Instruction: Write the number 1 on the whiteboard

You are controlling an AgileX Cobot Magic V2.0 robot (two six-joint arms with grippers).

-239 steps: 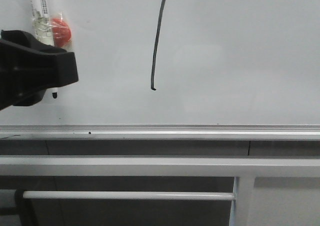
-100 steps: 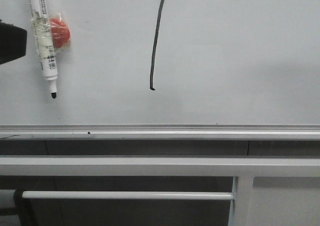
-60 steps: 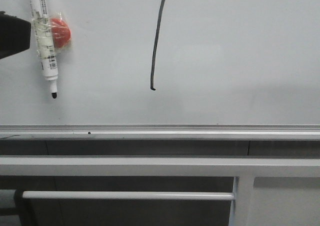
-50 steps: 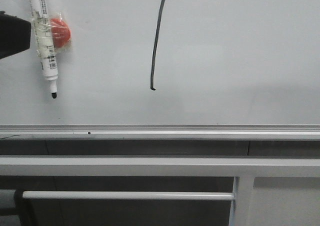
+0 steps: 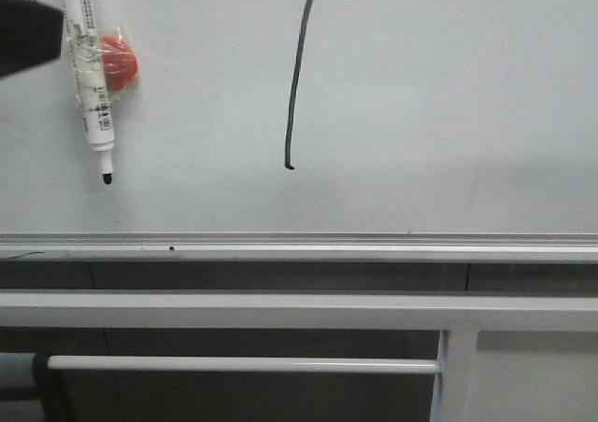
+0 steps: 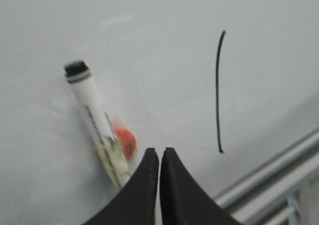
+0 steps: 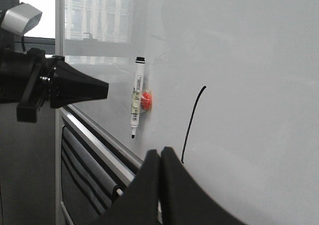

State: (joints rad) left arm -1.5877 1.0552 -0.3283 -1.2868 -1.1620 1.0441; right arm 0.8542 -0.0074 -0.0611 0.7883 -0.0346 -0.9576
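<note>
Both grippers, left (image 6: 159, 158) and right (image 7: 160, 158), are clenched on nothing (fingertips touching); the number 1 (image 5: 294, 72) stands on the whiteboard (image 5: 448, 105).

the only sign to read is the number 1 (image 5: 294, 72), a thin black line drawn on the whiteboard (image 5: 448, 114). it stands almost straight up, bends a little, and has a tiny hook at its low end. its top runs out of the front view. the pen (image 5: 90, 77) hanging on the board has a label with small dark print and stripes like a bar code, but the letters are too small and blurry to read.
</note>
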